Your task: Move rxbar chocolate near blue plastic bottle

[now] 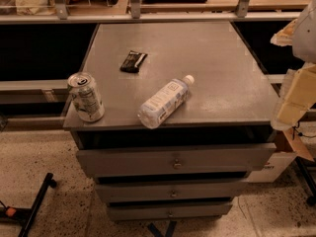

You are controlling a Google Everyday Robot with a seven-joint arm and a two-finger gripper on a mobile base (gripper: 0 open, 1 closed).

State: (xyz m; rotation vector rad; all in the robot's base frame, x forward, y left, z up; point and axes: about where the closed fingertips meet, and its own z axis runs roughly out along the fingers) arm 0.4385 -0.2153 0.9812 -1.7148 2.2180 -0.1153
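Observation:
The rxbar chocolate [133, 61] is a small flat black-wrapped bar lying on the left middle of the grey cabinet top [217, 58]. The blue plastic bottle [164, 101] lies on its side near the front edge, white cap pointing back right, a short way in front and to the right of the bar. My gripper [294, 97] hangs at the far right edge of the view, beside the cabinet's right front corner, well away from both bar and bottle. It holds nothing that I can see.
A silver drink can [86, 97] stands upright at the front left corner of the top. The cabinet has three drawers [175, 161] below. A shelf rail [148, 17] runs behind it. A black stand leg [34, 204] lies on the floor at left.

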